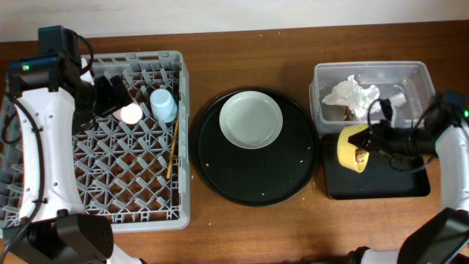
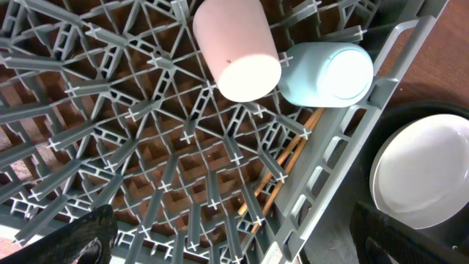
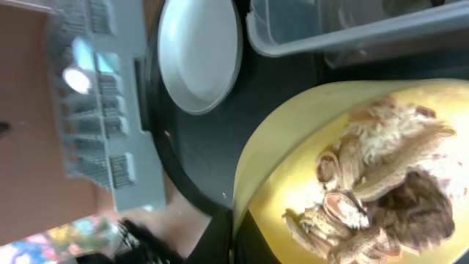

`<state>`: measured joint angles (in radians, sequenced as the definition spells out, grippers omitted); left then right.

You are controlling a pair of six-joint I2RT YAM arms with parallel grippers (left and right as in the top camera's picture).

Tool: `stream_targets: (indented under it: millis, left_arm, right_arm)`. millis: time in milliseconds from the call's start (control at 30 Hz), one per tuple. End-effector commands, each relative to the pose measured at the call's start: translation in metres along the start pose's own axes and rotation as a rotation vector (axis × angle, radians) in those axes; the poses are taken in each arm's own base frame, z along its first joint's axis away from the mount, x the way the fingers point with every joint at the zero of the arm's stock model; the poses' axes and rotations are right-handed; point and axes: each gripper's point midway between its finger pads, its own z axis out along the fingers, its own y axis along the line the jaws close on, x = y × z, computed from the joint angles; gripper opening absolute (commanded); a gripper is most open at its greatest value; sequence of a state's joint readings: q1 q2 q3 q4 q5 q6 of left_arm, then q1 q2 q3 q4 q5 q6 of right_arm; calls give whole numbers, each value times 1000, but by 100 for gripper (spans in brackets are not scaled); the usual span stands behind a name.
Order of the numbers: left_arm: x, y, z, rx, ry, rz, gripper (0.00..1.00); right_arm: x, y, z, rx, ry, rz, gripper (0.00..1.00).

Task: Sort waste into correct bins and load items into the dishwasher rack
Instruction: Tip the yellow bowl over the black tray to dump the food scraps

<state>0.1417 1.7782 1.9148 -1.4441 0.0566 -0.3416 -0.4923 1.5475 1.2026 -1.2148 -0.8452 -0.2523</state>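
brown wooden table (image 1: 249, 51) is seen from overhead. a large square grey plastic lattice rack (image 1: 110, 169) is loaded with a small pink cup (image 1: 130, 113), a small blue cup (image 1: 163, 105) and thin wooden chopsticks (image 1: 173, 150). the left gripper (image 1: 113, 94) is held above it, fingers spread wide, nothing held. a pale round plate (image 1: 251, 119) is set on a big round black tray (image 1: 220, 169). a crumpled white tissue wad (image 1: 350, 93) is contained in a clear rectangular plastic tub (image 1: 418, 73). the right gripper (image 1: 374, 143) is clamped on a tilted yellow bowl (image 1: 348, 149) over a shallow black rectangular tray (image 1: 381, 187).

from the left wrist, the smooth cups are seen just beside each other on the pegs.

from the right wrist, brownish stringy food scraps (image 3: 374, 183) are seen inside the bowl.
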Motion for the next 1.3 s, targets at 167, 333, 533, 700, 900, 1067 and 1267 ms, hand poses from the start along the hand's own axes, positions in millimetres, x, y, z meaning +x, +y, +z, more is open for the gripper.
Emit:
stream_targets:
  millis: [167,333,533,700,900,1067,1267]
  left_arm:
    - [0,-1,-10,19,-23,-15,99]
    - [0,-1,-10,19,-23,-15,99]
    - [0,-1,-10,19,-23,-15,99]
    - [0,-1,-10,19,-23,-15,99]
    - [0,-1,-10,19,-23,-15,99]
    - [0,-1,-10,19,-23,-15,99]
    - [0,-1,-10,18,-22,-15,99]
  right_arm:
    - [-9,-32,-35,-253,-318,63,4]
    - [-12,-45,-56,-362,-476,101,4]
    - [-19,-39,-67,-526,-543,145,4]
    - [-24,-40,-70,-595,-533,237,4]
    - [-17,-34,-68,-664,-452,478,4]
    - [-15,-33,-68,-665,-451,481,4]
    - [-12,-30,-67,-677,-436,524,4]
